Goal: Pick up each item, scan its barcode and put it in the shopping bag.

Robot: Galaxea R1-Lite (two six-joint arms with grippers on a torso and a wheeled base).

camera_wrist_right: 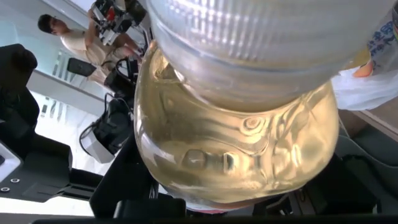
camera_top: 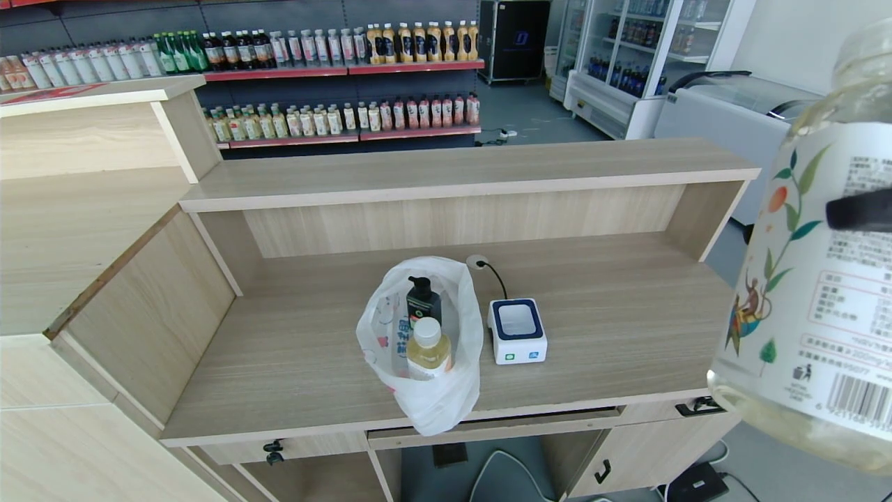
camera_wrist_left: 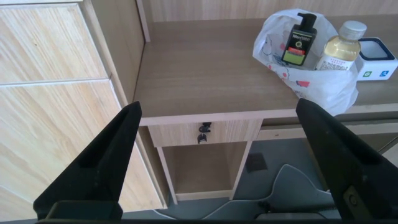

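Your right gripper (camera_top: 859,209) was clamped on a bottle (camera_top: 815,279), held high and close to the head camera, off the right end of the counter (camera_top: 627,314). Its barcode (camera_top: 860,401) faced the camera, not the scanner (camera_top: 517,330). The scanner sat on the counter just right of the bag (camera_top: 425,390), window up. The bag stood open with a pump bottle (camera_top: 423,300) and a capped bottle (camera_top: 428,348) in it. Your left gripper (camera_wrist_left: 219,106) hung with its jaws spread and nothing in them, low off the counter's left front corner.

I judged the step to be the scan, with this bottle not yet read. The next move called for bringing it down over the scanner and turning it so the barcode met the window. After that it had to go into the bag's mouth, clear of the two items inside.
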